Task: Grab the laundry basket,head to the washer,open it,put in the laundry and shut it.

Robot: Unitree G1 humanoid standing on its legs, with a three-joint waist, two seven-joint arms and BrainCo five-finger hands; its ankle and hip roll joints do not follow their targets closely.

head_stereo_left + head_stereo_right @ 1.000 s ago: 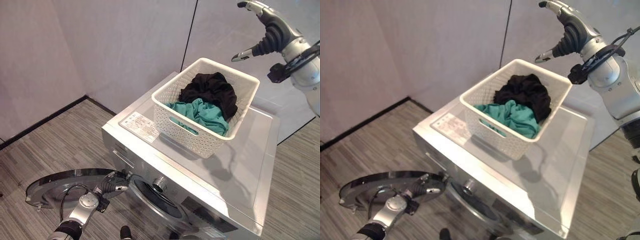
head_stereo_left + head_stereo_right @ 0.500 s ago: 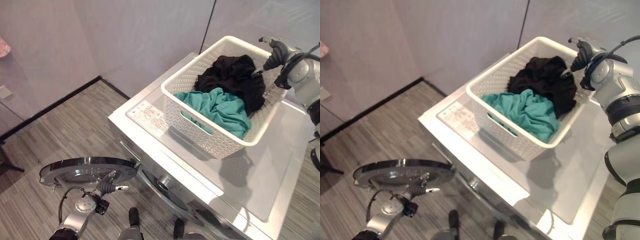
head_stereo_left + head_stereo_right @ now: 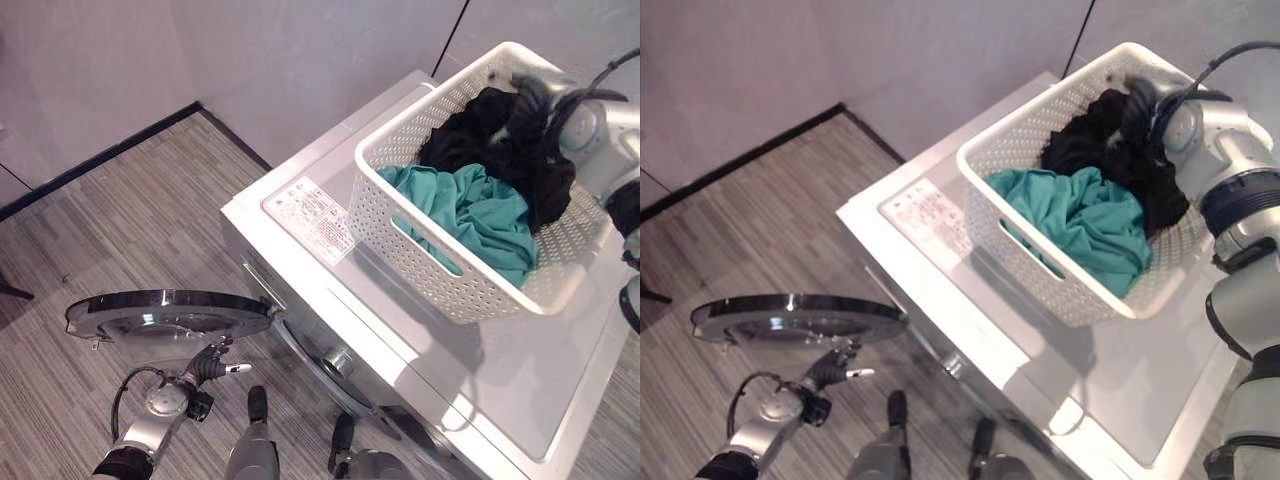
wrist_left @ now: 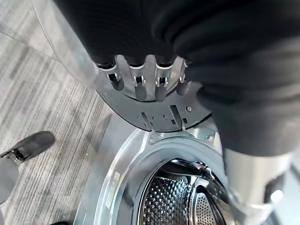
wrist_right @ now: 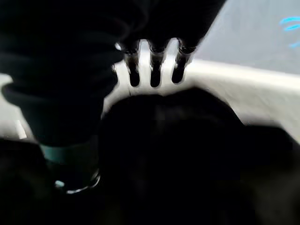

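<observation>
Step in hand, by guess: grabbing clothes out of basket.

Best to push fingers deep into black cloth (image 3: 500,125), squeeze tight, lift slow so nothing drops.

Right hand (image 3: 1137,102) down in white basket (image 3: 440,262) on black cloth; fingers straight in wrist view, not yet closed.

Left hand (image 3: 210,362) low beside open washer door (image 3: 165,315), fingers loose, holding nothing.

Basket on top of washer (image 3: 480,380): black cloth at back, green cloth (image 3: 470,215) in front.

Washer drum (image 4: 180,201): nothing seen inside.
</observation>
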